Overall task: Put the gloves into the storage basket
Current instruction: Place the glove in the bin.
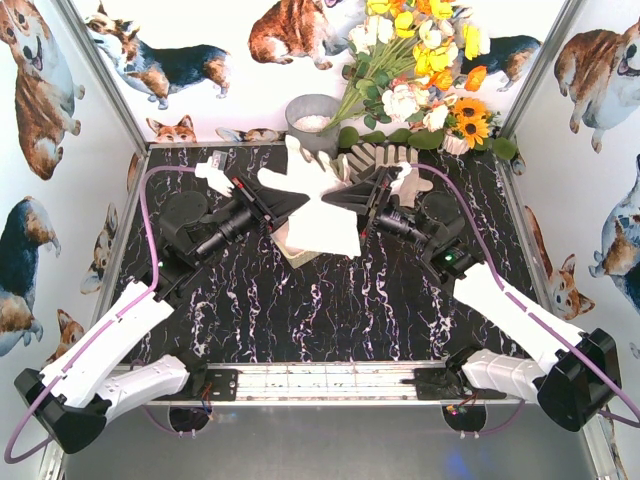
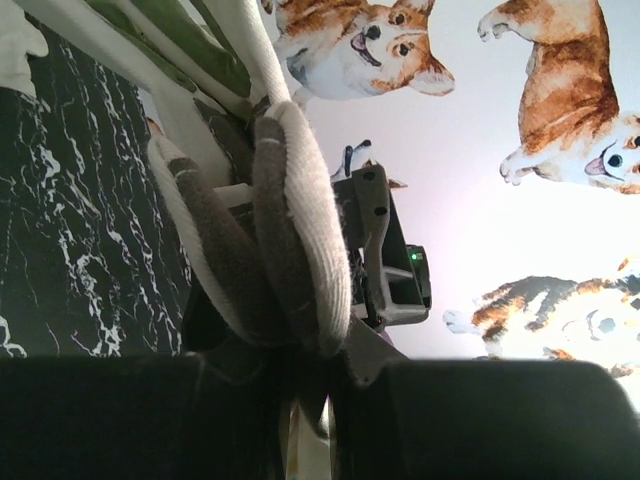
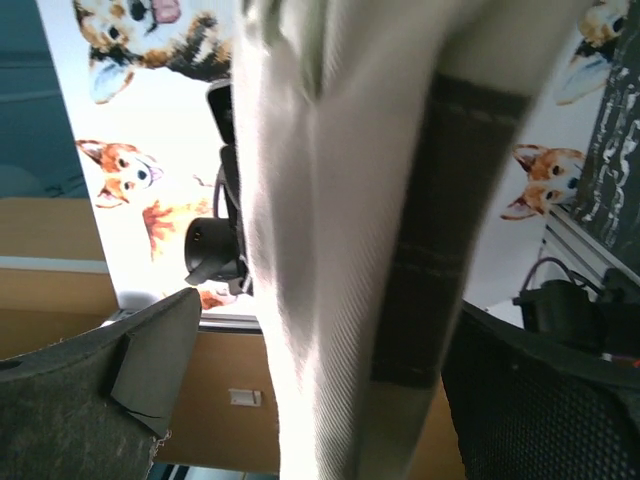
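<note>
— Where is the glove (image 1: 325, 228), and how is it held?

— It is held up at mid-table between the two arms, and it hangs over the basket (image 1: 292, 252). Only one pale corner of the basket can be seen beneath the cloth. The left claw (image 1: 283, 205) is clamped on the grey-palmed fingers of the glove, as its wrist view shows.

— And the right claw (image 1: 345, 200)?

— Its jaws are seen apart in its own wrist view. The glove passes between them and no squeeze is applied, so the weight is judged to be carried by the left alone.

— Why is it kept so high?

— The cloth is limp. It is probably lifted so that the hanging end clears the basket wall and can be lowered inside rather than draped over the rim.

— Is the task done?

— It is not. Other gloves (image 1: 385, 160) are left lying on the table toward the back, beside the flowers (image 1: 420, 70), well apart from the basket. Whether anything already lies in the basket cannot be told, since it is covered.
</note>
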Motion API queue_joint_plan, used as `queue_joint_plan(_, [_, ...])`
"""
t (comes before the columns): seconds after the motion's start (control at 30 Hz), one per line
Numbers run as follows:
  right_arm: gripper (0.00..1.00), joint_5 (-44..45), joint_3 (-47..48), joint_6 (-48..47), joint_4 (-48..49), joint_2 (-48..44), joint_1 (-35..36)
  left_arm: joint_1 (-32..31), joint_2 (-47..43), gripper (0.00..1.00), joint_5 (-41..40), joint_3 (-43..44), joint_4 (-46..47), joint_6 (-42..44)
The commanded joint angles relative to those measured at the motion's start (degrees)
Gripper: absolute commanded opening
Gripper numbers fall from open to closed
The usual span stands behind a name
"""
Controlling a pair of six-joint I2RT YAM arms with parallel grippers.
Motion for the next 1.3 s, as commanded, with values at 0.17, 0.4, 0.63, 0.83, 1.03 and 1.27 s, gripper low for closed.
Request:
queue_joint_plan(0.17, [0.86, 6.1, 2.0, 1.8, 14.2, -0.9, 0.3, 0.3, -0.9, 0.00, 5.3, 0.6, 2.5, -3.8])
queue_joint_plan(0.4, [0.75, 8.6, 1.9, -2.2, 16.2, -1.9, -0.1, 0.3, -1.9, 0.00, 6.4, 0.5, 2.7, -5.5])
queue_joint_plan(0.63, [0.58, 9.1, -0.7, -2.1, 15.4, -4.4, -3.0, 0.3, -2.6, 0.00, 5.0, 0.9, 0.2, -4.7])
queue_joint_plan(0.83, [0.34, 7.3, -1.1, -2.2, 13.7, -4.7, -4.3, 0.3, -1.6, 0.00, 5.3, 1.9, -1.0, -4.1])
queue_joint_plan(1.03, [0.14, 6.8, -2.0, -4.3, 10.7, -5.2, -5.6, 0.3, -0.6, 0.00, 5.1, 3.4, -5.1, -1.7])
queue_joint_plan(1.27, [0.00, 6.4, 5.3, -26.0, -14.3, -5.4, -5.1, 0.7, 5.7, 0.00, 3.8, 9.9, -20.2, 8.9])
